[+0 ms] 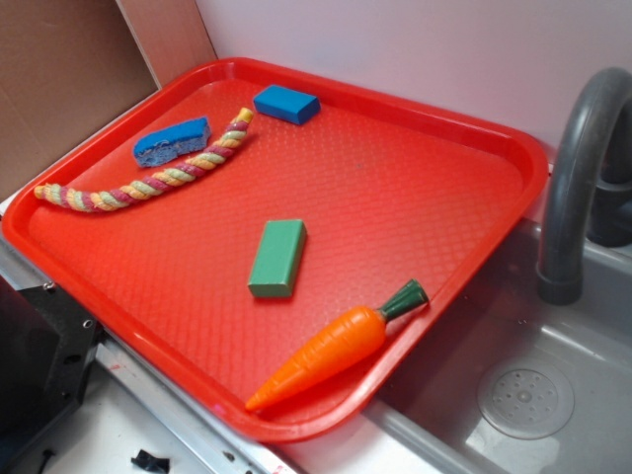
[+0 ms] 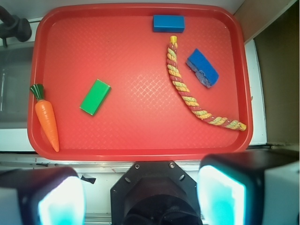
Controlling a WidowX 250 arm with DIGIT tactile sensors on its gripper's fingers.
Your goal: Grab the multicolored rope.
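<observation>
The multicolored rope (image 1: 148,181) is a long twisted cord of pink-red, yellow and pale green strands. It lies curved on the red tray (image 1: 415,109) along its far left part, one end near the left rim. In the wrist view the rope (image 2: 187,96) runs from the top middle down to the right rim. My gripper (image 2: 140,199) is open and empty. It hangs high above the near edge of the tray, well apart from the rope. Its two fingers (image 2: 220,194) show at the bottom of the wrist view. The gripper does not show in the exterior view.
On the tray lie a blue sponge (image 1: 171,140) beside the rope, a blue block (image 1: 286,103), a green block (image 1: 277,257) and an orange carrot (image 1: 331,351). A grey sink (image 1: 533,395) with a dark faucet (image 1: 573,178) is to the right. A brown board (image 1: 59,69) stands behind.
</observation>
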